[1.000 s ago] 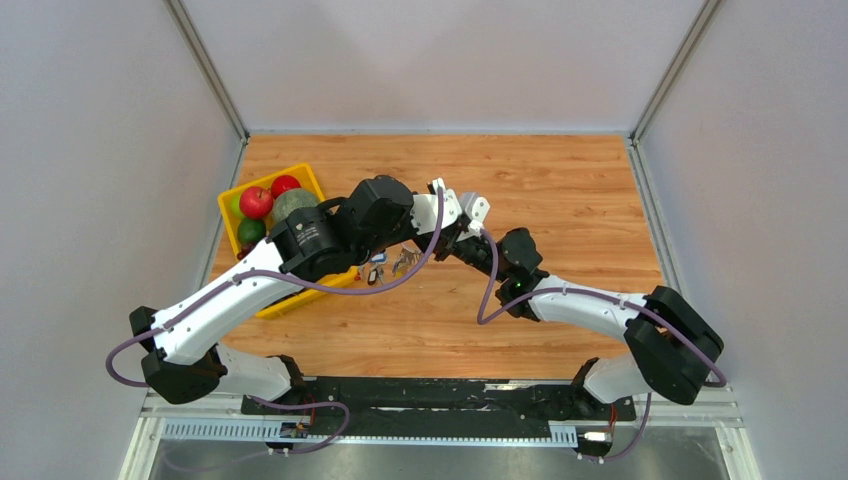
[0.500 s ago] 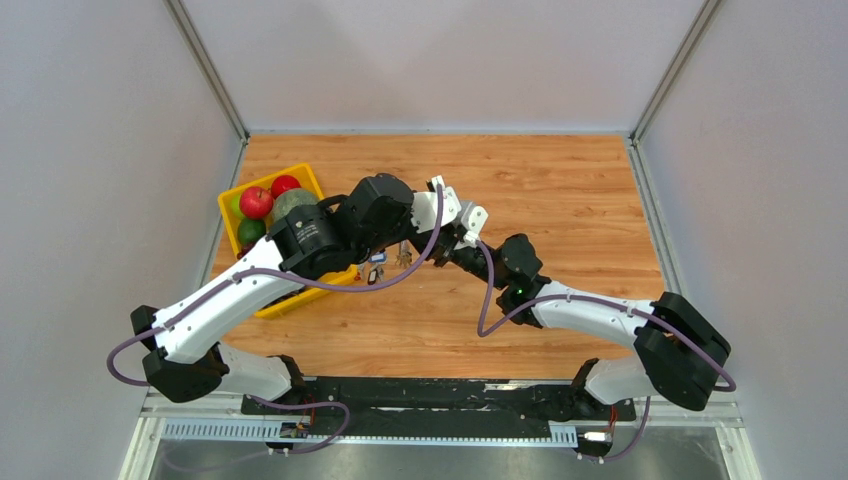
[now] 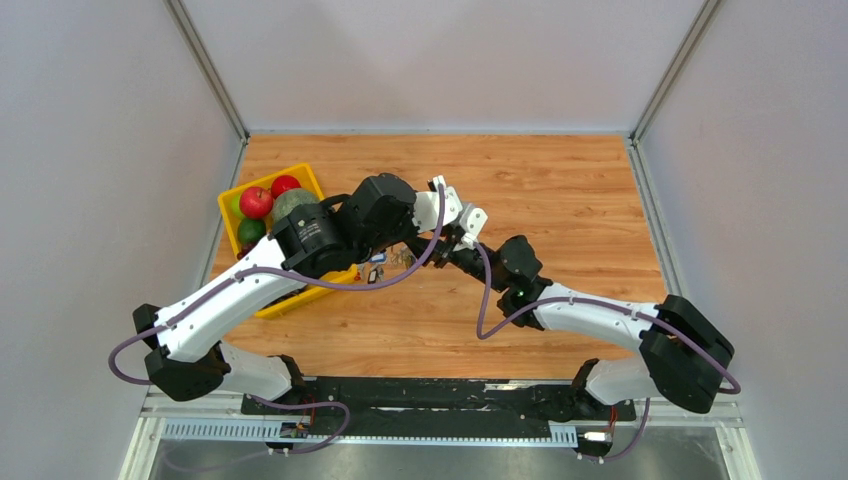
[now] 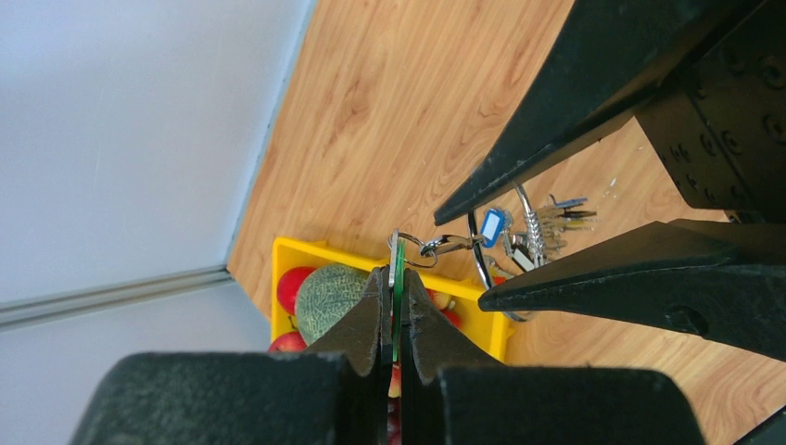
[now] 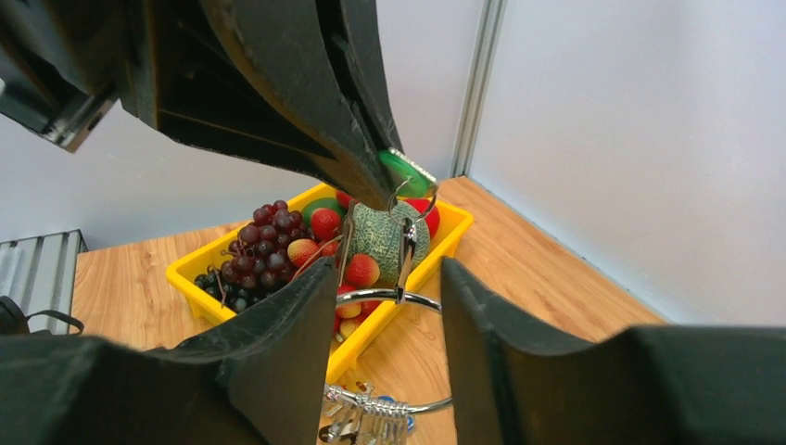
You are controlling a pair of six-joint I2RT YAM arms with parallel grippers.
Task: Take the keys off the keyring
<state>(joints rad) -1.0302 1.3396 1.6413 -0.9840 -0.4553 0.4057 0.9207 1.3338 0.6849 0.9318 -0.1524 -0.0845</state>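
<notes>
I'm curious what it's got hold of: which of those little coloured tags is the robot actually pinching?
The green tag, clamped edge-on in the left gripper. The blue tag just hangs ungripped at the keyring.

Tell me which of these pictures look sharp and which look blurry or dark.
Top view: even, soft light, but the keyring is too small to make out. Left wrist view: the left fingers are dark and soft; the green tag is clear. Right wrist view: the right fingers loom dark, the basket is sharp.
</notes>
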